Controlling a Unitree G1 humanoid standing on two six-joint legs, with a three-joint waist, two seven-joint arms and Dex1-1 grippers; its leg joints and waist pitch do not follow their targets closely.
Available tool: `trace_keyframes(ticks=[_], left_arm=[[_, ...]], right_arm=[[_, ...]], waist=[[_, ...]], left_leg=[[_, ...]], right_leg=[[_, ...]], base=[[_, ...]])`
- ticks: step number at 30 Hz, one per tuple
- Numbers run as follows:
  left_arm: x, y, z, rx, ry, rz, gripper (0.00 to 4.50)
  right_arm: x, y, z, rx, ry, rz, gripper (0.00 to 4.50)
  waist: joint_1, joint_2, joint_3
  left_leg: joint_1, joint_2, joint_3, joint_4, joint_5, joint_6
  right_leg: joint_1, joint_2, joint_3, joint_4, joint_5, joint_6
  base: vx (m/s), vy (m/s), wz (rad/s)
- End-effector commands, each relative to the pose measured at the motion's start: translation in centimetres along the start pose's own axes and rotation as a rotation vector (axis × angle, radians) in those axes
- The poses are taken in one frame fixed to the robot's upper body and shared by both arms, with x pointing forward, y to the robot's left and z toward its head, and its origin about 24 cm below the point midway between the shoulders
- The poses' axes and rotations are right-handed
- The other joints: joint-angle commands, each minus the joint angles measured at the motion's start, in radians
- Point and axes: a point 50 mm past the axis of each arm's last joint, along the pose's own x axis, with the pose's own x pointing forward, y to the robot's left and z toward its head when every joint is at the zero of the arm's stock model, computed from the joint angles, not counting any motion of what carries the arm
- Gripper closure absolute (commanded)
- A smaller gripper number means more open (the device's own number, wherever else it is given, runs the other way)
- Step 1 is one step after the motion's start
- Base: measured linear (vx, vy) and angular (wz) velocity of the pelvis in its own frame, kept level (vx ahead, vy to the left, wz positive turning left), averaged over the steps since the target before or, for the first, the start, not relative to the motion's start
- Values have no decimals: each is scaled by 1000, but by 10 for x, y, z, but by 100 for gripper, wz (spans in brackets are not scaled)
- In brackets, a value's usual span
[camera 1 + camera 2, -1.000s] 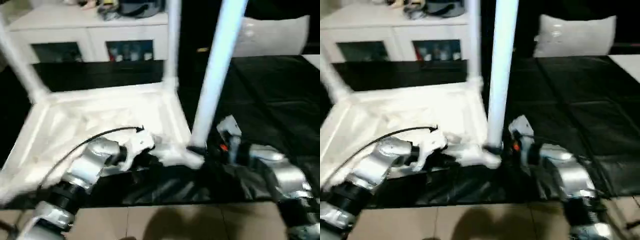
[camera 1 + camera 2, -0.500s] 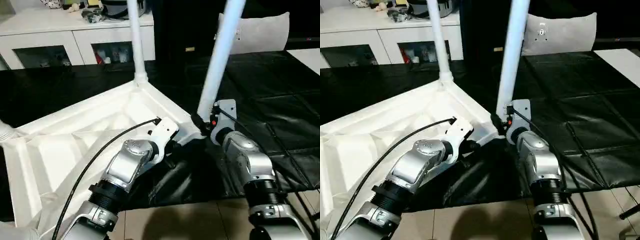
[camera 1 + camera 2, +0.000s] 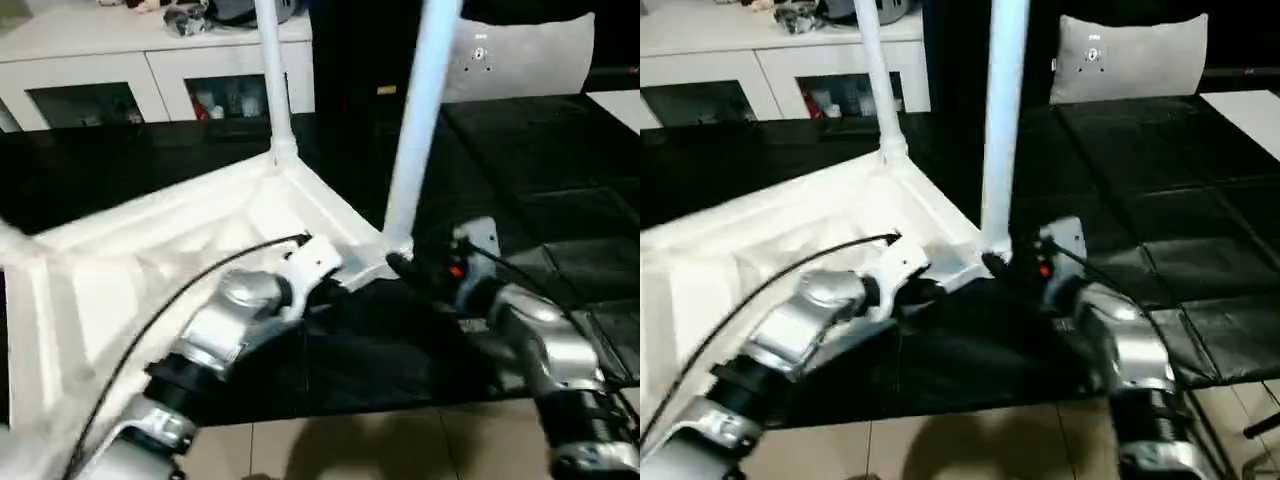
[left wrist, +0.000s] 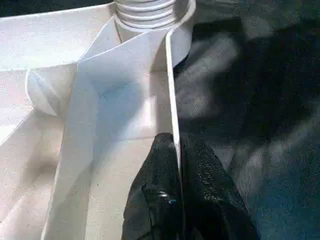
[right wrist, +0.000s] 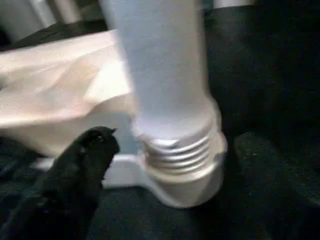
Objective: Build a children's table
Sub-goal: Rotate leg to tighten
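Observation:
The white table top [image 3: 120,270] lies upside down on the black mat, ribbed underside up. One white leg [image 3: 272,80] stands in its far corner socket. A second leg [image 3: 415,120] stands almost upright in the near right corner socket, and its threaded base [image 5: 175,150] sits partly in the socket. My left gripper [image 4: 176,150] is shut on the thin rim wall of the table top [image 4: 170,90], close to that corner. My right gripper [image 3: 400,264] is low beside the base of the near leg. A third leg stub shows at the left edge [image 3: 12,238].
A white cabinet with glass doors [image 3: 150,60] stands behind the mat. A grey cushion [image 3: 520,60] leans at the back right. The black mat [image 3: 540,180] stretches to the right. Beige floor tiles [image 3: 350,450] lie in front.
The camera has shifted. The near right leg, tilted to the right before, now stands closer to upright. My left gripper stays on the rim and my right stays at the leg's base.

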Motion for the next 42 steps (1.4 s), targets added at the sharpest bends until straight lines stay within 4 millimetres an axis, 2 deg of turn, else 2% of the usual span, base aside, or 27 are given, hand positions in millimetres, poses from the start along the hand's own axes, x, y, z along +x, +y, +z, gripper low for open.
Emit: trace_keyframes(ticks=[1,4,7,10,12,14,16,17,22,24,31,39,40,41,42], left_arm=[[-4,-3,-11,80,57,-102,450],[-9,-5,-17,145,87,-192,450],[-21,-10,-27,265,155,-378,450],[-24,-12,-26,284,145,-436,450],[-25,-14,-24,285,133,-471,450],[-28,-17,-21,293,115,-527,450],[-28,-18,-19,303,110,-558,450],[-29,-20,-18,314,103,-596,450],[-28,-20,-16,326,102,-611,450],[-27,-20,-16,330,101,-610,450],[-27,-20,-19,318,106,-611,450],[-28,-23,-20,263,77,-603,450],[-28,-23,-20,225,57,-578,450],[-27,-23,-19,198,44,-554,450],[-25,-23,-17,162,32,-521,450]], right_arm=[[-9,-1,11,-92,-1,90,1],[-19,-5,13,-180,42,156,1],[-27,-1,17,-285,102,312,1],[-28,3,15,-322,128,380,1],[-28,6,13,-328,143,430,1],[-28,11,10,-337,159,498,30],[-28,15,9,-339,166,544,37],[-28,19,7,-334,176,597,55],[-27,22,4,-331,196,635,87],[-27,24,1,-321,222,664,112],[-30,24,-3,-289,252,693,166],[-30,31,-11,-233,236,712,178],[-29,33,-15,-219,235,691,178],[-26,34,-16,-213,228,659,178],[-22,34,-18,-189,222,610,178]], waist=[[12,-12,-56],[15,-14,-54],[31,-13,-53],[41,-11,-54],[45,-14,-55],[51,-13,-57],[56,-12,-58],[58,-18,-57],[61,-15,-56],[61,-18,-56],[71,-19,-59],[79,-21,-59],[79,-22,-60],[80,-16,-59],[76,-17,-58]], left_leg=[[2,74,-35,-54,-104,132],[5,78,-32,-56,-117,122],[9,79,-30,-56,-133,117],[12,85,-30,-57,-126,113],[11,85,-30,-57,-124,113],[11,86,-31,-56,-118,115],[13,88,-30,-56,-119,117],[11,86,-29,-55,-118,119],[11,86,-30,-56,-125,113],[12,87,-30,-56,-128,109],[10,85,-30,-53,-102,117],[11,86,-30,-53,-103,112],[11,86,-30,-52,-97,112],[10,86,-31,-53,-96,114],[11,88,-30,-54,-101,109]], right_leg=[[54,-108,60,-78,-137,-174],[51,-106,63,-78,-157,-170],[48,-107,63,-77,-181,-169],[45,-106,65,-72,-158,-183],[47,-108,64,-69,-149,-188],[48,-109,65,-66,-136,-193],[46,-109,65,-65,-129,-197],[47,-110,66,-65,-130,-198],[47,-109,64,-69,-175,-185],[46,-109,65,-69,-181,-183],[47,-110,65,-65,-158,-182],[46,-110,65,-67,-188,-168],[47,-110,66,-65,-176,-170],[45,-110,65,-65,-173,-174],[44,-109,65,-64,-170,-181]], base=[[0,0,0],[0,0,0],[0,0,0],[0,0,0],[0,0,0],[0,0,0],[0,0,0],[0,0,0],[0,0,0],[0,0,0],[0,0,0],[0,0,0],[0,0,0],[0,0,0],[0,0,0]])
